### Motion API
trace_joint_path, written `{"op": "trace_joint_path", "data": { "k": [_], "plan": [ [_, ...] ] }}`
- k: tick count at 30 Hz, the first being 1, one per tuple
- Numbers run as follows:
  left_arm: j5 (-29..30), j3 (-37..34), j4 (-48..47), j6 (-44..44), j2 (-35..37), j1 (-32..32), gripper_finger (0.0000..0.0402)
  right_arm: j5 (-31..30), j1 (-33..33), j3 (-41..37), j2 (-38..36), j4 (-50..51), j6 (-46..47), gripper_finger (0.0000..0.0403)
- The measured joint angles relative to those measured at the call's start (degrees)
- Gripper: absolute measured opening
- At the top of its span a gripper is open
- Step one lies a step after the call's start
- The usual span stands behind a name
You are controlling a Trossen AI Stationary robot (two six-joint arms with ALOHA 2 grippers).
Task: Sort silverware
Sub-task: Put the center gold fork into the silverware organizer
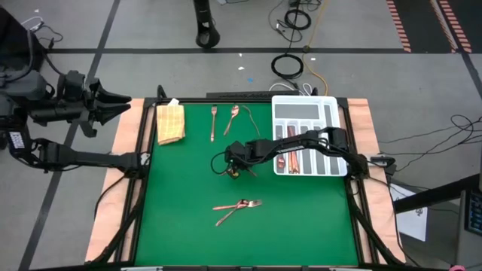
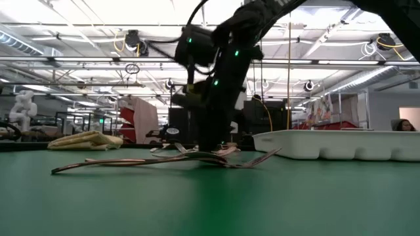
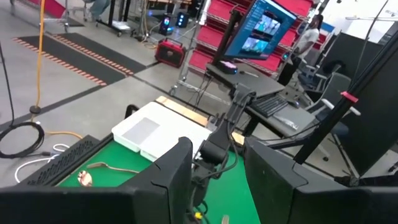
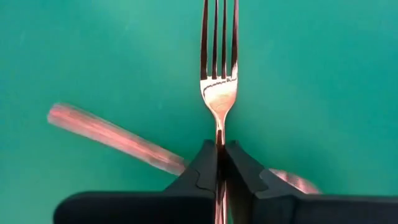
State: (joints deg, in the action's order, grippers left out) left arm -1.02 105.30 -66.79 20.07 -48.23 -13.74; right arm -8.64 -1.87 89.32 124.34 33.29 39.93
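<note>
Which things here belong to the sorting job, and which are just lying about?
Job:
fork, pinched in right gripper
spoon beneath it
fork and spoon at the far edge
crossed pair near the front
white tray

Lying about:
folded cloth
floor cables

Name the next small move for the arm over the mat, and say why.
Probably lift straight up. The right gripper is shut on a fork at its neck, and another utensil lies crossed beneath it on the mat. Then carry it to the white tray.
</note>
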Motion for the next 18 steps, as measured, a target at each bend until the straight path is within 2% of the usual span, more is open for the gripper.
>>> {"op": "trace_joint_path", "data": {
  "k": [3, 9, 15, 18],
  "plan": [
    [0.01, 0.0, 0.01, 0.01, 0.0, 0.0, 0.0148, 0.76, 0.37, -0.14, -3.41, 1.19, 1.11, 0.0002],
    [0.02, 0.0, 0.0, -0.01, 0.0, 0.0, 0.0148, -4.89, -0.86, 0.11, -12.47, 5.62, 4.2, 0.0001],
    [0.0, 0.0, -0.12, -0.04, 0.0, 0.0, 0.0148, -15.36, -1.42, -1.04, -23.22, 29.92, 17.65, 0.0001],
    [0.0, 0.0, -0.2, -0.74, 0.02, 0.0, 0.0148, -16.96, -1.6, -6.26, -30.55, 34.52, 22.47, 0.0]
  ]
}}
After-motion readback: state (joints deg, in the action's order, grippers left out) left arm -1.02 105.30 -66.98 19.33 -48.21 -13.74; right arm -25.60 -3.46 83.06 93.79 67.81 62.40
